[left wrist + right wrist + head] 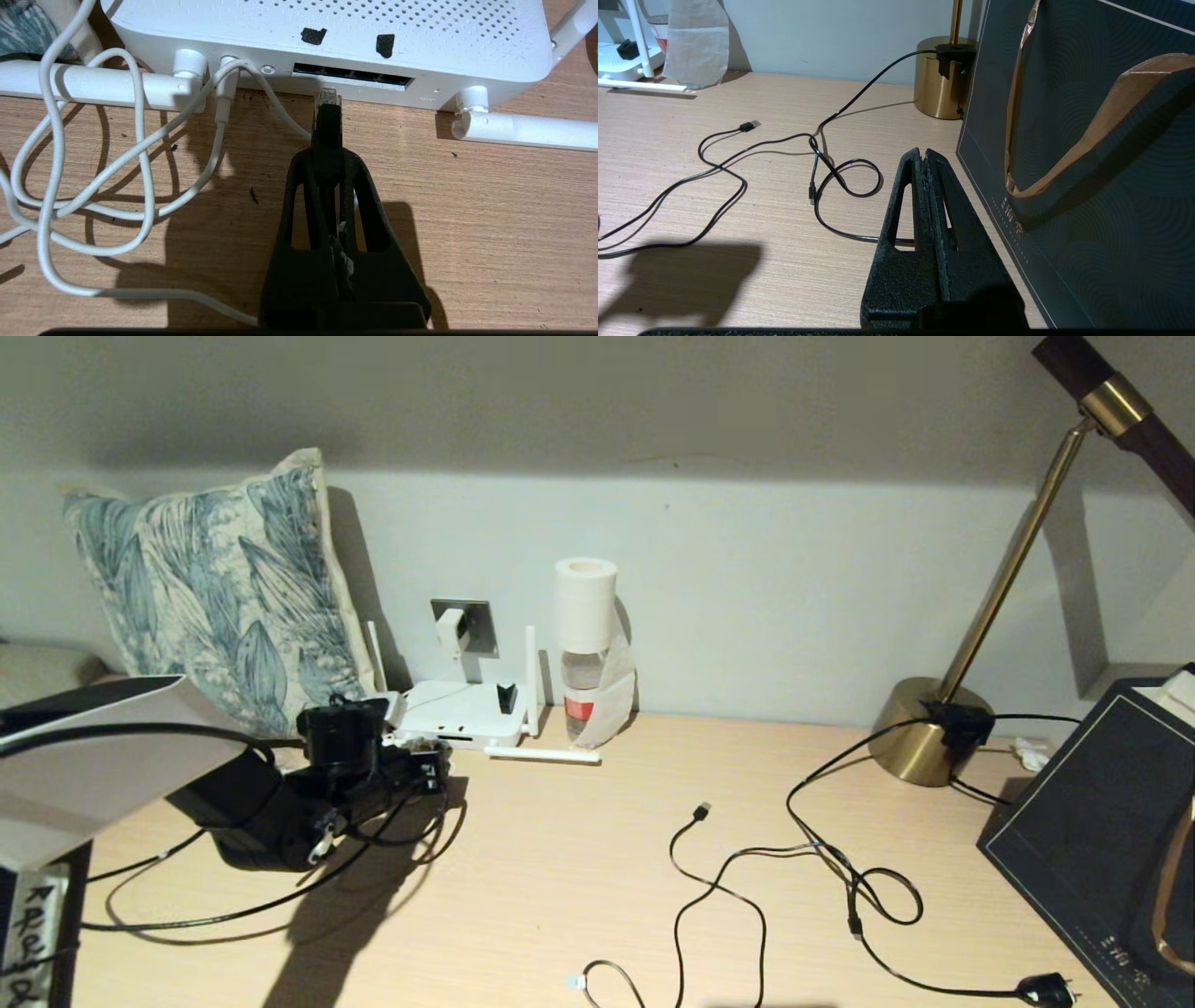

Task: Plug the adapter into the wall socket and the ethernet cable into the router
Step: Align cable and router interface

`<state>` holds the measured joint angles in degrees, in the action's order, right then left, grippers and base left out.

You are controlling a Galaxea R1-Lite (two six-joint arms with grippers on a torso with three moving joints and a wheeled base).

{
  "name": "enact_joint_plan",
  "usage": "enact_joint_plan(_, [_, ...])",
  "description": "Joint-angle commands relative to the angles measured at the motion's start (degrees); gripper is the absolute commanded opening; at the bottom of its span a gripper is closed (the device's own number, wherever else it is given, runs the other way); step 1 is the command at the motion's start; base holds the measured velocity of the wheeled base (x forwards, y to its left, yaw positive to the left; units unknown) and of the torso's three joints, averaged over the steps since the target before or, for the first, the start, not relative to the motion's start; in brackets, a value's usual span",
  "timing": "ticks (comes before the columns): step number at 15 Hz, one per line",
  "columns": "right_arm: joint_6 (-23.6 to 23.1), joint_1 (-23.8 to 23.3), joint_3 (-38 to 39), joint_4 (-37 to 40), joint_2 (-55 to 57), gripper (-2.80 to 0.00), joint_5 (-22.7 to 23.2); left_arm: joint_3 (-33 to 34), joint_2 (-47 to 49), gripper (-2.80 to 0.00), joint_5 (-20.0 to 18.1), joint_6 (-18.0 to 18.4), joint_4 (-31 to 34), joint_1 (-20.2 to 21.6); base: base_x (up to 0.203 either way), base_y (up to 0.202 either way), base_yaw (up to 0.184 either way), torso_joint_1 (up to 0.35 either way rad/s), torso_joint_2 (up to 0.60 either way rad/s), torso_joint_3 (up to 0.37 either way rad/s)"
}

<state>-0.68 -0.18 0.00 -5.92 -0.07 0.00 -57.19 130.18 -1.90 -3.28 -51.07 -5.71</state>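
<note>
**Lining up the clip connector with the router's ports**

We are judging the adapter step done: it is sitting in the wall socket above the router. The step in hand is the ethernet cable. Our left pincer is clamping together on the cable's black boot just behind the clear connector, which is pointing at the row of ports in the router's near edge. The connector tip is hovering just short of that edge and looks slightly below the port openings, near the left end of the row. Next we are needing a small lift and a straight push into one port, keeping the connector level so it does not catch on the casing. Our right pincer is resting shut and empty over the worktop, beside the dark paper bag.
</note>
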Motion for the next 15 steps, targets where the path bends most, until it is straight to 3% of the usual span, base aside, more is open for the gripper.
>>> enact_joint_plan(1, [-0.03,0.01,2.02,-0.05,0.07,-2.8,0.0,-0.64,1.09,-2.8,-0.07,-0.06,-0.26,-0.01,0.0,0.0,0.0,0.0,0.0,0.0])
enact_joint_plan(15, [-0.03,0.01,2.02,-0.05,0.07,-2.8,0.0,-1.43,0.87,-2.8,0.06,0.03,-0.17,-0.01,0.0,0.0,0.0,0.0,0.0,0.0])
